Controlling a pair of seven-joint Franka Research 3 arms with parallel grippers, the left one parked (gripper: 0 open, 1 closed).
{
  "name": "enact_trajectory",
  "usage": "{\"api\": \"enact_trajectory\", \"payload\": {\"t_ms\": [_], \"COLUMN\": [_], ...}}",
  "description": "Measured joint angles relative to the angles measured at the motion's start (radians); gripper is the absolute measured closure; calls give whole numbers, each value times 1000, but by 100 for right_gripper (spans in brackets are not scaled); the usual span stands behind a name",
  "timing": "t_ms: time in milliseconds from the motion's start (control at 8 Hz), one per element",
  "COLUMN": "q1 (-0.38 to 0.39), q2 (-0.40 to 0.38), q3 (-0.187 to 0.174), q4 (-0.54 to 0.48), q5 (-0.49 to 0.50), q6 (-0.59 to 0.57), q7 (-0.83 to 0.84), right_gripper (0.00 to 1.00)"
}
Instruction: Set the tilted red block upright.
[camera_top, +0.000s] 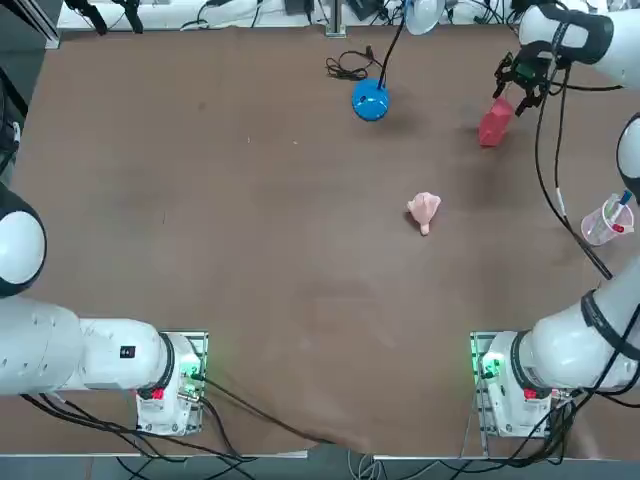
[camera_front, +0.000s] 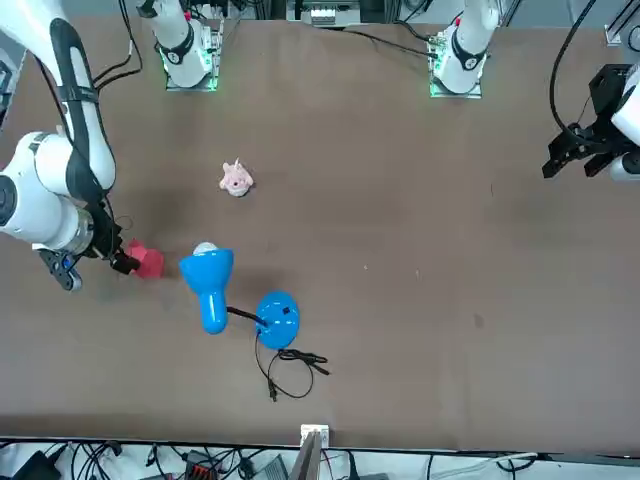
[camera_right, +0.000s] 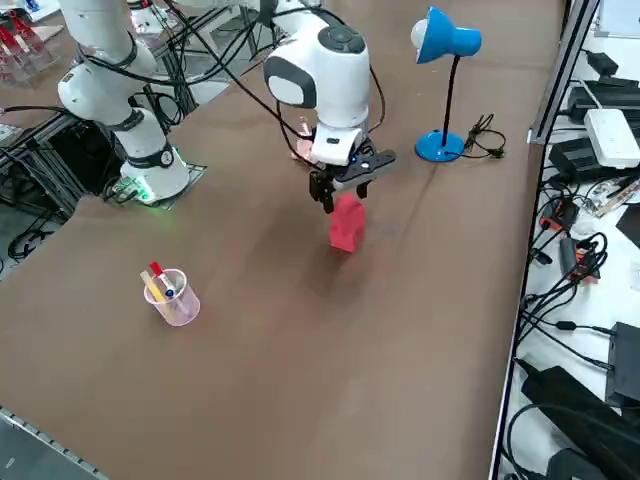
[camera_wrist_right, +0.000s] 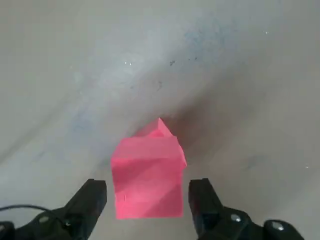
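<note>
A blue lamp (camera_top: 371, 100) stands at the far side of the brown desk (camera_top: 250, 230), a pink lumpy toy (camera_top: 424, 210) mid-desk, a clear pen cup (camera_top: 607, 222) at the right edge.

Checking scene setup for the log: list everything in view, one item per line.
red block: 1, red, far right part of the table, just under the right gripper, standing on the table.
desk lamp: 1, blue with a black cord, far side of the table near the middle, left of the block in the top view.
pink toy: 1, pale pink, lumpy, mid table, nearer the robot than the block.
cup: 1, clear pinkish plastic holding pens, at the right edge of the table.
table: 1, brown.
right gripper: 1, black fingers open, above the block's top.
</note>
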Motion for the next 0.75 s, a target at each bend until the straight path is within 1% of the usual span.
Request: {"api": "enact_trajectory", "payload": {"t_ms": [375,750], "q1": [14,19], "q2": [19,22], "q3": [1,0], "q4": [-2,-3], "q5": [0,-1], "q6": [23,24], "q7": [0,0], "right_gripper": [0,0]}}
